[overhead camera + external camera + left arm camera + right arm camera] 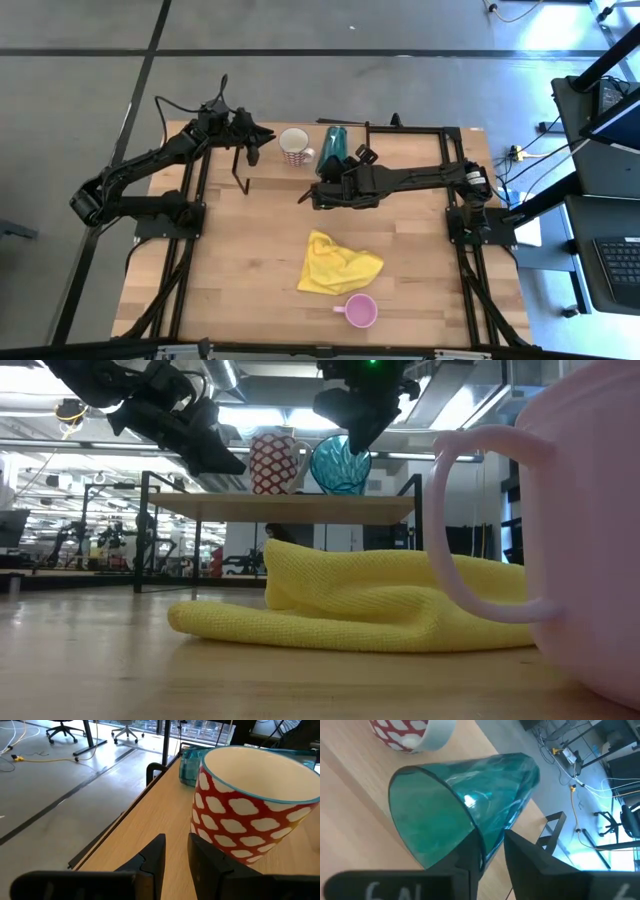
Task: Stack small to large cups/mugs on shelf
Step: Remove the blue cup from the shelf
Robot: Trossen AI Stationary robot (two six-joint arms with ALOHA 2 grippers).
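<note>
The white mug with the red pattern [295, 147] stands upright on the light-wood shelf [405, 150] at the table's far side. The teal tumbler [334, 143] lies on its side on the shelf next to the mug, its mouth toward the near edge [340, 463]. My right gripper [492, 842] is above the tumbler's mouth, part open around its rim. My left gripper [175, 852] is part open and empty, just left of the patterned mug [250, 815]. The small pink mug [360, 311] stands on the table near the front edge. My right gripper straddles the tumbler's wall at the rim of its mouth [487, 837], one finger [465, 855] inside the mouth and one [525, 855] outside. The fingers come at a slant, pointing forward and down. The tumbler lies on its side with its wall on the shelf.
A crumpled yellow cloth [338, 265] lies on the table between the shelf and the pink mug. The shelf's black legs [143, 530] stand at its corners. Bare shelf board lies to the right of the tumbler [420, 145].
</note>
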